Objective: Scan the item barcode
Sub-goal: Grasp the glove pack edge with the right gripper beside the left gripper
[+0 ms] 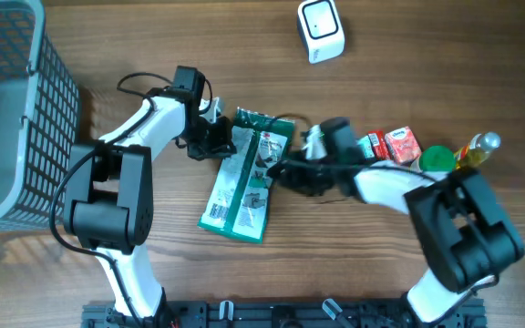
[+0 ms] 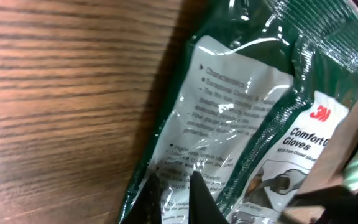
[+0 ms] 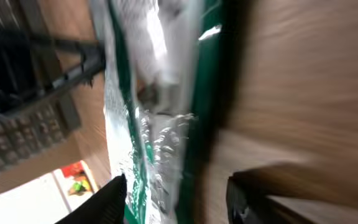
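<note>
The item is a flat green and white pack of gloves (image 1: pixel 244 182) lying on the wooden table, its printed back filling the left wrist view (image 2: pixel 241 106). My left gripper (image 1: pixel 219 143) is at the pack's upper left edge, and its black fingers (image 2: pixel 174 196) are shut on a fold of the clear film. At the pack's right edge my right gripper (image 1: pixel 279 171) stands open. The pack's green edge (image 3: pixel 166 143) runs between its two fingertips (image 3: pixel 176 199), blurred. A white barcode scanner (image 1: pixel 321 30) stands at the far edge of the table. A barcode shows on the pack.
A grey mesh basket (image 1: pixel 7 109) fills the left side. Behind the right arm lie a red carton (image 1: pixel 399 144), a green lid (image 1: pixel 437 159) and a bottle (image 1: pixel 481 146).
</note>
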